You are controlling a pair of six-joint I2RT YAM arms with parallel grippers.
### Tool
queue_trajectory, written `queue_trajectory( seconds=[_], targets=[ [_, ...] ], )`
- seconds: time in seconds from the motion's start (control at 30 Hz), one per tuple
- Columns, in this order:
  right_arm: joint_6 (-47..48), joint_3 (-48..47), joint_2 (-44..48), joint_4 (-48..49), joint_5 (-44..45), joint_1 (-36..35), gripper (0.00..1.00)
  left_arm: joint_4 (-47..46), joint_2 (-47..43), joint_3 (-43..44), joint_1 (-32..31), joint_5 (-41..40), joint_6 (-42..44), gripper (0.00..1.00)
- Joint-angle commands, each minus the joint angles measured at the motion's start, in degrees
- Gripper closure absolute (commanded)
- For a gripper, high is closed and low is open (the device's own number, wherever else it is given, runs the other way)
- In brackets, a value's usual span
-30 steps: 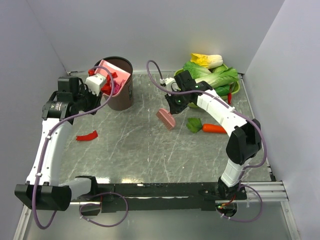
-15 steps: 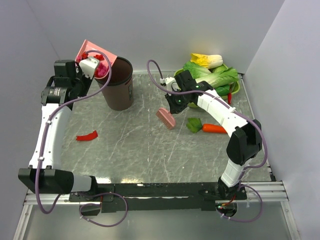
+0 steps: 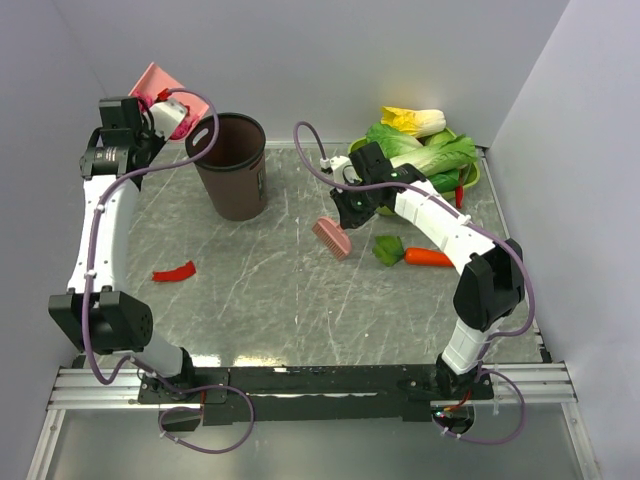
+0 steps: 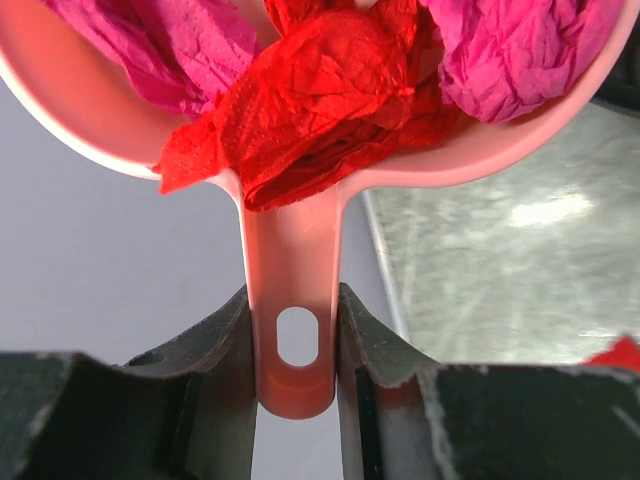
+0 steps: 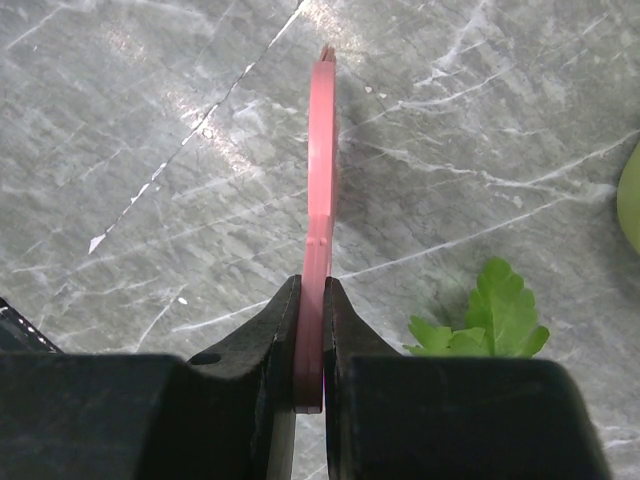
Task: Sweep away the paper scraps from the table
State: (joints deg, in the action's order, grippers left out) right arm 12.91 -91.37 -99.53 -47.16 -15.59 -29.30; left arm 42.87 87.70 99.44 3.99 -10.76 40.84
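Many crumpled red and magenta paper scraps (image 4: 330,90) sit in the pink plastic dustpan (image 4: 295,240), upper left, clamped by the left gripper (image 4: 292,320), not yet dumped. The right gripper (image 5: 310,300) pinches a pink brush (image 5: 322,170).

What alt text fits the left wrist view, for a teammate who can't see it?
A pink dustpan heaped with crumpled red and magenta paper scraps is held by its handle between the fingers of the left gripper. Behind it, a pale wall shows on the left and the grey marble table on the right.
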Motion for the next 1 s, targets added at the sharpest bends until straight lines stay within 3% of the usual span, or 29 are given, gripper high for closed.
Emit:
queue_trajectory(
  seconds=[0.0,0.43,0.67,0.97],
  targets=[
    [-0.2,0.2,4.0,1.6,0.4,0.4,1.0,-4.7,0.5,4.4,-0.4,-2.7,8.4,0.99],
    [0.0,0.0,4.2,1.8,0.3,0.4,1.0,-16.8,1.2,-3.5,-5.9,-14.6,28.0,0.99],
    [0.3,0.4,4.3,1.9,0.7,0.2,1.0,-41.3,-2.4,-17.5,-8.7,-20.5,47.7,0.99],
    [0.5,0.3,4.2,2.0,0.3,0.3,1.0,-44.1,-2.9,-16.1,-10.1,-20.8,46.4,0.99]
  ],
)
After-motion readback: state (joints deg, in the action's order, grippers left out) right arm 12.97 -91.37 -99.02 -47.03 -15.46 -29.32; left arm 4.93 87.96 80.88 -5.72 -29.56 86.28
